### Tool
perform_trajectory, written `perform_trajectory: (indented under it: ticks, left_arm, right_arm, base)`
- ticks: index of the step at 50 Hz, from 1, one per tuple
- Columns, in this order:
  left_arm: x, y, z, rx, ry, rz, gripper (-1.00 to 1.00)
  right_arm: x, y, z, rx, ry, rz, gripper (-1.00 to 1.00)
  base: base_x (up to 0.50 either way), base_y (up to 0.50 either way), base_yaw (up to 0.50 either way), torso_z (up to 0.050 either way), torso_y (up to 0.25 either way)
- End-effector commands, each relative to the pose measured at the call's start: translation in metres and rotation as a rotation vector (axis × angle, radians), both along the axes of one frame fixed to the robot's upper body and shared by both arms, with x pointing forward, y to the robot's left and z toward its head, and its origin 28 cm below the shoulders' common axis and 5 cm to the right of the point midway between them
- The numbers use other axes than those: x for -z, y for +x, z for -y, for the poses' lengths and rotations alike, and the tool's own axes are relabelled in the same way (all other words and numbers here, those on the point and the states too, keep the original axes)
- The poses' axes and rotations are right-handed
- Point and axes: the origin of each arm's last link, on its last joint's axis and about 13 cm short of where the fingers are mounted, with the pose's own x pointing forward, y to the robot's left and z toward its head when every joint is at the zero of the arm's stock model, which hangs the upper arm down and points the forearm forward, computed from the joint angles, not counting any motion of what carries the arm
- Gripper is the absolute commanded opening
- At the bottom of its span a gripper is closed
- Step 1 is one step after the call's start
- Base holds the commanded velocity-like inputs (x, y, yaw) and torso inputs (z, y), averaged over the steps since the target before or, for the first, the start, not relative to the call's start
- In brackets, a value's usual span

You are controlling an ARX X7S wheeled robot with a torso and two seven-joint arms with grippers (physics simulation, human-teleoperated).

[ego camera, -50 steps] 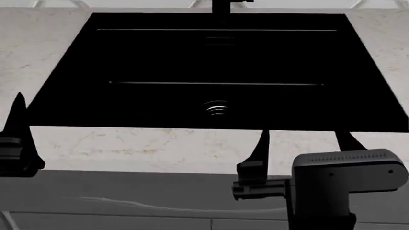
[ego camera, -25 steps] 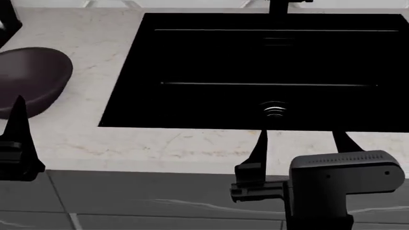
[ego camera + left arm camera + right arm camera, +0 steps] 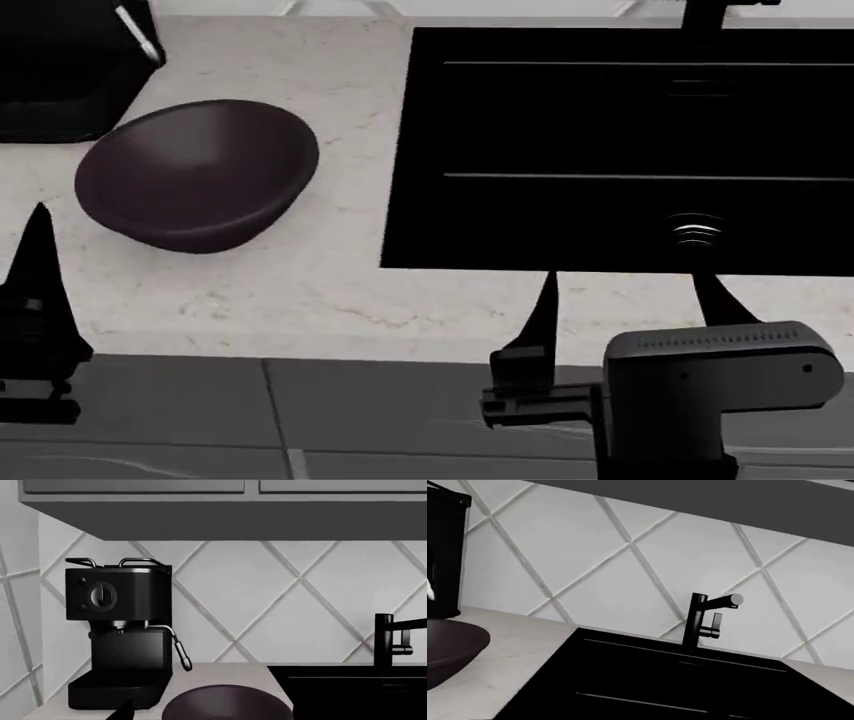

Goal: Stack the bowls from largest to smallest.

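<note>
A dark brown bowl [image 3: 198, 175] is seen in the upper left of the head view, resting on the pale, marble-veined surface [image 3: 307, 290]. It is matte, smooth and rounded, somewhat oval in outline, with its longer axis running left to right across the frame and its opening turned upward. In the left wrist view only its far rim is shown at the bottom edge; in the right wrist view it is cut off at the left edge. Only this one bowl can be made out. To its right, a matte black rectangular sink [image 3: 627, 150] is set into the surface, with a small metallic drain [image 3: 694, 231] and a black faucet [image 3: 704, 620] with a round spout behind it. A boxy black coffee machine [image 3: 120, 635] is placed behind the bowl against a white diamond-tiled wall [image 3: 293, 605]. The right tool [image 3: 625, 300] is held low at the surface's front edge with its two dark fingers spread apart and nothing between them. Of the left tool [image 3: 38, 290] only one pointed finger is visible at the left frame edge, so its state cannot be told.
</note>
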Motion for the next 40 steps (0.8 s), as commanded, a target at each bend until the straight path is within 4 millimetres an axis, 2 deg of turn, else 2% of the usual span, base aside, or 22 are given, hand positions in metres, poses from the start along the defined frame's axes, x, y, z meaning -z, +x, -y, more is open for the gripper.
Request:
perform_trajectory:
  ticks: [1, 14, 23, 40]
  left_arm:
    - [0.0007, 0.0004, 0.0008, 0.003, -0.003, -0.003, 1.00]
    - [0.0007, 0.0019, 0.0033, 0.013, 0.001, -0.008, 1.00]
    - [0.0029, 0.0013, 0.0027, 0.008, -0.004, -0.016, 1.00]
    - [0.0033, 0.0008, 0.0028, 0.011, -0.020, -0.023, 1.00]
  right_arm:
    - [-0.0003, -0.0017, 0.0006, 0.003, -0.001, 0.001, 1.00]
    - [-0.0005, -0.0026, 0.0024, 0.015, 0.000, 0.010, 1.00]
    - [0.0020, -0.0032, 0.0023, 0.028, 0.009, 0.008, 1.00]
    - [0.0013, -0.0052, 0.0026, 0.031, 0.003, 0.003, 1.00]
  base:
    - [0.00, 0.50, 0.00, 0.000, 0.000]
    - [0.00, 0.50, 0.00, 0.000, 0.000]
    - [0.03, 0.00, 0.00, 0.000, 0.000]
    - [0.46, 0.00, 0.00, 0.000, 0.000]
